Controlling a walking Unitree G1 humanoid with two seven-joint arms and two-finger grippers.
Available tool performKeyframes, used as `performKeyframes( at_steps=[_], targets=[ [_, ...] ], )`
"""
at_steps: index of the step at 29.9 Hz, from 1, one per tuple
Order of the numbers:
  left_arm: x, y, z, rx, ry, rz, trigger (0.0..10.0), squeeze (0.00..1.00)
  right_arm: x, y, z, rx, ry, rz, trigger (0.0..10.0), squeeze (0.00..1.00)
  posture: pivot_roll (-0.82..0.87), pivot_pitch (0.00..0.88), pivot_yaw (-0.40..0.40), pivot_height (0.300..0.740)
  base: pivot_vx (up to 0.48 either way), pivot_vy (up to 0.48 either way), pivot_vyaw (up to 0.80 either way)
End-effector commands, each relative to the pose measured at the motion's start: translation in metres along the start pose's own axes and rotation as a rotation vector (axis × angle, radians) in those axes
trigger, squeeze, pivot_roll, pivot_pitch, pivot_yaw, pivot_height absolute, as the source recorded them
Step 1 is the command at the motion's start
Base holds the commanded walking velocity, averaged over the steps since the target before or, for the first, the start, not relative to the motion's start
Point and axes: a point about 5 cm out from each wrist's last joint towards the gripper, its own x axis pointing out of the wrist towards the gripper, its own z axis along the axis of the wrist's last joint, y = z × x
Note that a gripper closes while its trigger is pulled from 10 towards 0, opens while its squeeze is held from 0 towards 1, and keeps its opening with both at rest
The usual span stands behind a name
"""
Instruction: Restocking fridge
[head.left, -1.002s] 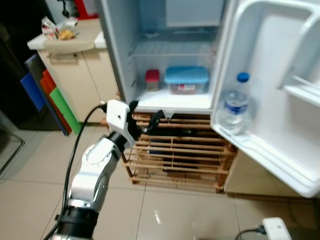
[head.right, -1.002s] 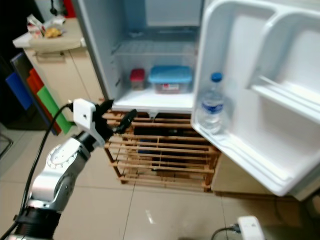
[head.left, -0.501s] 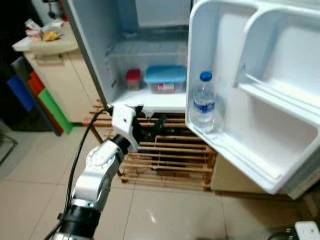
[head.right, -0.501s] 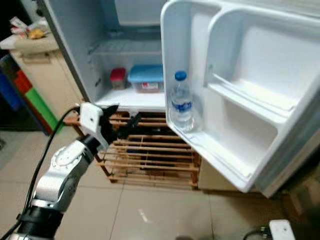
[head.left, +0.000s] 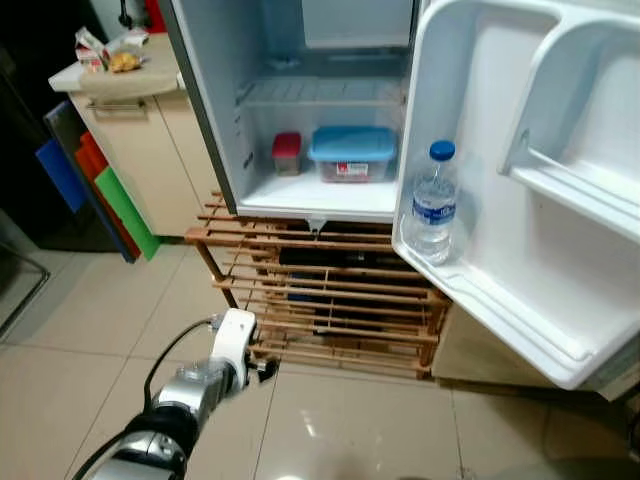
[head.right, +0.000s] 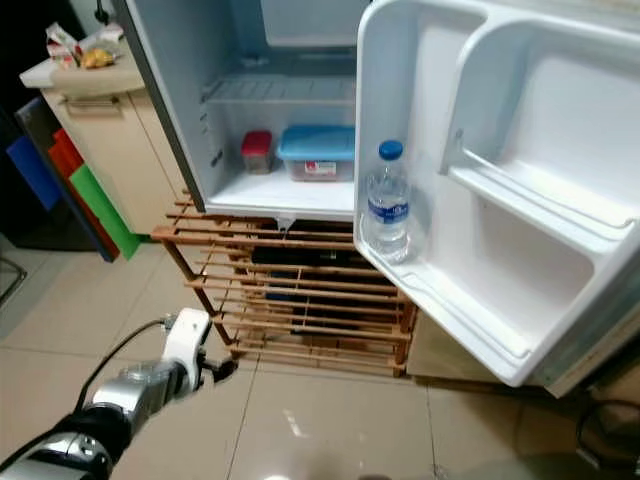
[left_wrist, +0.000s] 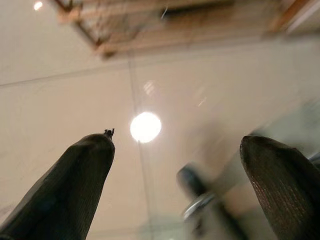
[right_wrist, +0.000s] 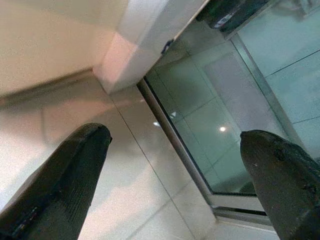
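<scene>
Fridge (head.left: 300, 110) door open, water bottle (head.left: 432, 205) in door shelf (upright); left gripper (left_wrist: 175, 185) low before the fridge, released, empty; right gripper (right_wrist: 175, 180) likewise spread.

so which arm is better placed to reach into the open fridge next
Probably left: the left gripper hangs open and empty by the wooden rack, below the fridge shelf. The right gripper is open over bare floor.

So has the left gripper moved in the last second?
Yes. The left gripper has dropped from beside the fridge's bottom shelf to near the floor, in front of the wooden rack.
</scene>
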Motion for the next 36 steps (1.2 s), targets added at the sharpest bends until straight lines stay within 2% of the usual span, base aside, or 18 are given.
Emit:
performKeyframes(
  at_steps=[1,2,7,8,10,11,16,17,19,22,23,25,26,27,29,32,34,36],
  targets=[
    [0.0,0.006,-0.019,0.105,0.078,0.07,10.0,0.0,0.0,0.009,0.042,0.083,-0.127,0.066,10.0,0.0,-0.25,0.0,0.108,0.74,0.0,0.0,0.0],
    [0.0,0.006,-0.019,0.105,0.078,0.07,10.0,0.0,0.0,0.009,0.042,0.083,-0.127,0.066,10.0,0.0,-0.25,0.0,0.108,0.74,0.0,0.0,0.0],
    [0.003,-0.005,-0.025,0.229,0.099,0.048,10.0,0.0,-0.011,0.056,0.064,0.05,-0.22,0.295,10.0,0.0,-0.26,0.0,0.095,0.74,0.0,0.0,0.0],
    [0.003,-0.005,-0.025,0.229,0.099,0.048,10.0,0.0,-0.011,0.056,0.064,0.05,-0.22,0.295,10.0,0.0,-0.26,0.0,0.095,0.74,0.0,0.0,0.0],
    [0.005,-0.011,-0.029,0.233,0.109,0.042,10.0,0.0,-0.024,0.084,0.073,0.044,-0.279,0.438,10.0,0.0,-0.27,0.0,0.098,0.74,0.0,0.0,0.0],
    [0.005,-0.011,-0.029,0.233,0.109,0.042,10.0,0.0,-0.024,0.084,0.073,0.044,-0.279,0.438,10.0,0.0,-0.27,0.0,0.098,0.74,0.0,0.0,0.0],
    [0.004,-0.016,-0.045,0.379,0.167,0.02,10.0,0.0,-0.077,0.137,0.086,-0.023,-0.411,0.816,10.0,0.0,-0.28,0.0,0.107,0.74,0.0,0.0,0.0],
    [0.004,-0.016,-0.045,0.379,0.167,0.02,10.0,0.0,-0.077,0.137,0.086,-0.023,-0.411,0.816,10.0,0.0,-0.28,0.0,0.107,0.74,0.0,0.0,0.0],
    [0.003,-0.014,-0.051,0.454,0.196,0.016,10.0,0.0,-0.113,0.153,0.096,-0.045,-0.474,0.993,10.0,0.0,-0.28,0.0,0.111,0.74,0.0,0.0,0.0],
    [0.001,-0.012,-0.067,0.537,0.264,-0.001,10.0,0.0,-0.18,0.169,0.108,-0.068,-0.56,1.308,10.0,0.0,-0.29,0.0,0.111,0.74,0.0,0.0,0.0],
    [0.001,-0.012,-0.067,0.537,0.264,-0.001,10.0,0.0,-0.18,0.169,0.108,-0.068,-0.56,1.308,10.0,0.0,-0.29,0.0,0.111,0.74,0.0,0.0,0.0],
    [-0.001,-0.014,-0.077,0.581,0.306,-0.022,10.0,0.0,-0.217,0.171,0.108,-0.104,-0.603,1.516,10.0,0.0,-0.29,0.0,0.108,0.74,0.0,0.0,0.0],
    [-0.001,-0.014,-0.077,0.581,0.306,-0.022,10.0,0.0,-0.217,0.171,0.108,-0.104,-0.603,1.516,10.0,0.0,-0.29,0.0,0.108,0.74,0.0,0.0,0.0],
    [-0.002,-0.015,-0.083,0.599,0.328,-0.033,10.0,0.0,-0.235,0.168,0.108,-0.116,-0.624,1.618,10.0,0.0,-0.29,0.0,0.104,0.74,0.0,0.0,0.0],
    [-0.001,-0.019,-0.086,0.59,0.331,-0.038,10.0,0.0,-0.23,0.166,0.109,-0.101,-0.606,1.604,10.0,0.0,-0.29,0.0,0.101,0.74,0.0,0.0,0.0],
    [-0.006,0.001,-0.08,0.576,0.328,-0.023,10.0,0.0,-0.205,0.165,0.105,-0.12,-0.521,1.48,10.0,0.0,-0.28,0.0,0.097,0.74,0.0,0.0,0.0],
    [-0.006,0.005,-0.073,0.557,0.3,-0.012,10.0,0.0,-0.189,0.164,0.102,-0.136,-0.484,1.377,10.0,0.0,-0.27,0.0,0.096,0.74,0.0,0.0,0.0],
    [-0.004,0.01,-0.056,0.503,0.227,0.051,10.0,0.0,-0.167,0.162,0.106,-0.151,-0.495,1.175,10.0,0.0,-0.27,0.0,0.095,0.74,0.0,0.0,0.0]
  ],
)
